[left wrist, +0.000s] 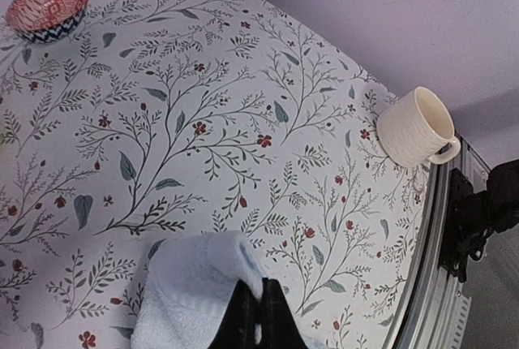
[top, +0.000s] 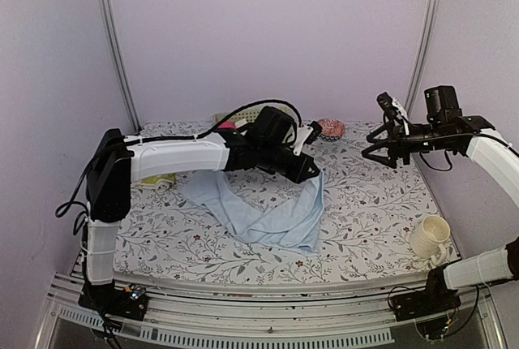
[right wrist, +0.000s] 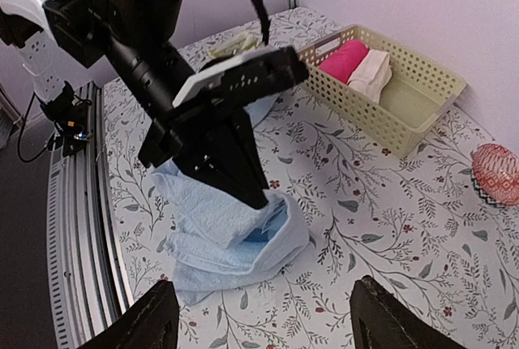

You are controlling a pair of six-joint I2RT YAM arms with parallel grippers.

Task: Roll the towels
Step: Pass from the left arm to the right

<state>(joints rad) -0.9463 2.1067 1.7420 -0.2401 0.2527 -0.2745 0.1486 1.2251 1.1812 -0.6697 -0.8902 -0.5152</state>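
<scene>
The light blue towel (top: 259,211) lies crumpled on the flowered table, with one edge pulled up. My left gripper (top: 312,172) is shut on that raised edge. In the left wrist view the black fingertips (left wrist: 259,296) pinch a fold of the blue towel (left wrist: 195,284). The right wrist view shows the left gripper (right wrist: 255,195) lifting the towel (right wrist: 235,239) into a peak. My right gripper (top: 383,152) hovers open at the right, above the table, well apart from the cloth and holding nothing (right wrist: 263,284). The yellow-green towel (top: 158,182) is partly hidden under the left arm.
A cream basket (right wrist: 422,114) at the back holds a pink roll (right wrist: 345,58) and a cream-white roll (right wrist: 371,73). A red patterned bowl (top: 331,127) sits at the back. A cream mug (top: 428,235) stands near the right front edge, beside the metal rail (left wrist: 442,227).
</scene>
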